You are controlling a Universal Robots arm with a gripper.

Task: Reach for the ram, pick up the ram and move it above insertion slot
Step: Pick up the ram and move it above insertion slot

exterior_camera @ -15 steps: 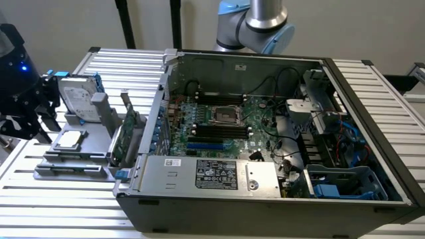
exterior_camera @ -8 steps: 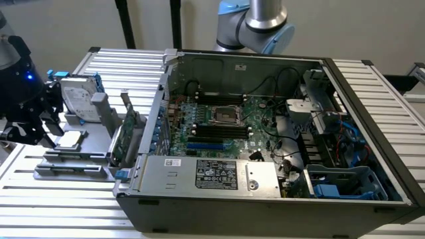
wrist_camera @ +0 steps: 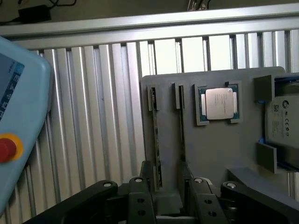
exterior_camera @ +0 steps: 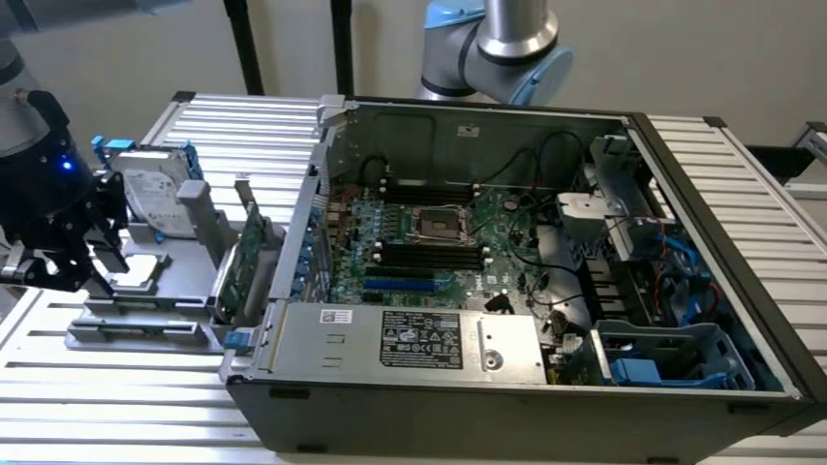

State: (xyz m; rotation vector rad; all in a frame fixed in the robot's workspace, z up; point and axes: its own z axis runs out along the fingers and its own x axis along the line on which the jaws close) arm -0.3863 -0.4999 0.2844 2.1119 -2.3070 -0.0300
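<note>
The ram (wrist_camera: 154, 140) is a long thin stick standing on edge in a slot of the grey holder (wrist_camera: 212, 149). A second thin stick (wrist_camera: 181, 130) stands in the neighbouring slot. My gripper (wrist_camera: 170, 205) hangs just above the near end of both sticks. It is open, its dark fingers (wrist_camera: 140, 198) set either side of the pair and touching neither. In the exterior view my gripper (exterior_camera: 58, 271) is over the holder (exterior_camera: 142, 315), at the exterior view's left of the open computer case (exterior_camera: 517, 387). Long black insertion slots (exterior_camera: 427, 255) lie on the motherboard (exterior_camera: 498, 218).
On the holder are a silver processor chip (wrist_camera: 217, 103), a hard drive with blue rails (wrist_camera: 282, 121) and a tall green expansion card (exterior_camera: 246, 266). A light blue pendant with a red button (wrist_camera: 7, 149) lies on the ribbed aluminium table (wrist_camera: 93, 116). Cables and a drive cage (exterior_camera: 672, 354) crowd the case.
</note>
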